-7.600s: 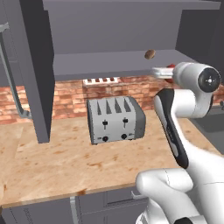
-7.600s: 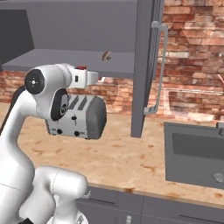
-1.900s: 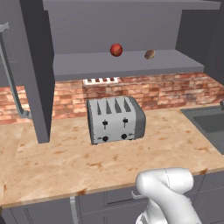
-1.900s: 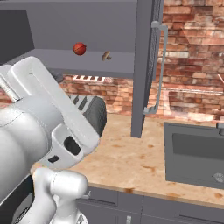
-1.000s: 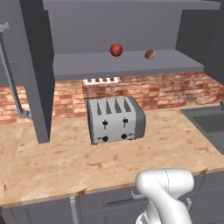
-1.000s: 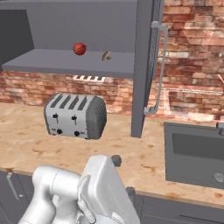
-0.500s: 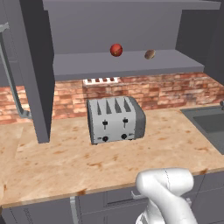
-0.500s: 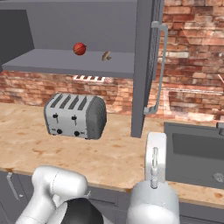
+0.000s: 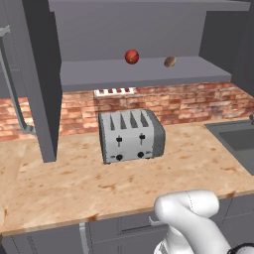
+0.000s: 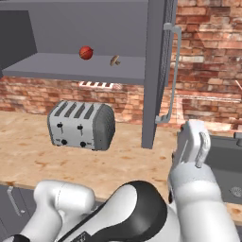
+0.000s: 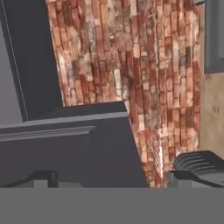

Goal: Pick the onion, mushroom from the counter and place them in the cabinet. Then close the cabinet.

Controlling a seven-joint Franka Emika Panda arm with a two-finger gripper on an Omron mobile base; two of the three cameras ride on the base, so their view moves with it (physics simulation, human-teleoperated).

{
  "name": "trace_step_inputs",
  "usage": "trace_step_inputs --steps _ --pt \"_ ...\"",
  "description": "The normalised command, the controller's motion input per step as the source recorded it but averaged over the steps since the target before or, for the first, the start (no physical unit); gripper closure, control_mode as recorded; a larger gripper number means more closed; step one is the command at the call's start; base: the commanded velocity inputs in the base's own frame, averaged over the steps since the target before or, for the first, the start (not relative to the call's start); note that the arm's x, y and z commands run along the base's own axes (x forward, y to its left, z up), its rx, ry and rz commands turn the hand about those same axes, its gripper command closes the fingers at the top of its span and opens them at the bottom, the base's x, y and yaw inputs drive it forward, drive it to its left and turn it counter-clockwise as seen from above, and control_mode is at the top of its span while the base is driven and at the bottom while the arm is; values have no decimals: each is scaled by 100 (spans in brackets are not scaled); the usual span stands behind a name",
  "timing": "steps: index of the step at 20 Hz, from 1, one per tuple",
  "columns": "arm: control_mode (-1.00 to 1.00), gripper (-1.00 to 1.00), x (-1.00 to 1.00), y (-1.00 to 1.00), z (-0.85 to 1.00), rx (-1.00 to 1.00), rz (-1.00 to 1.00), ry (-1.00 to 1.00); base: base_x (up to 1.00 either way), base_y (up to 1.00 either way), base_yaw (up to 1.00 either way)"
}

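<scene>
The glossy red onion (image 9: 131,56) (image 10: 85,52) rests on the grey shelf of the open dark cabinet (image 9: 144,74) (image 10: 71,64). The small brown mushroom (image 9: 169,61) (image 10: 114,60) lies just to its right. The right cabinet door (image 10: 157,71) stands open, its silver bar handle (image 10: 172,75) facing me. My arm (image 10: 191,156) is in front of that door, over the tan counter (image 9: 74,183) (image 10: 28,146). In the rolled hand view my gripper (image 11: 109,179) is open, its dark fingertips (image 11: 42,178) far apart with nothing between them, facing the dark door (image 11: 65,135) and brick wall.
A silver four-slot toaster (image 9: 130,135) (image 10: 81,124) (image 11: 200,163) stands on the counter under the shelf. The left cabinet door (image 9: 42,79) hangs open. A sink (image 9: 238,141) is set into the counter at the right. Brick wall (image 11: 144,65) runs behind.
My arm has swung from the left across to the right and come down in front of the right cabinet door. The onion has gone from my gripper onto the shelf; the mushroom stays there.
</scene>
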Motion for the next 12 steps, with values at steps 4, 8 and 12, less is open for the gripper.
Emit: trace_step_inputs --steps 4,8,12 --pt "-100 -100 83 -19 0 15 17 -3 0 0 0" --pt "-100 -100 68 -29 -1 15 14 -2 0 0 0" --pt "-100 -100 63 -34 -11 15 18 -3 0 0 0"
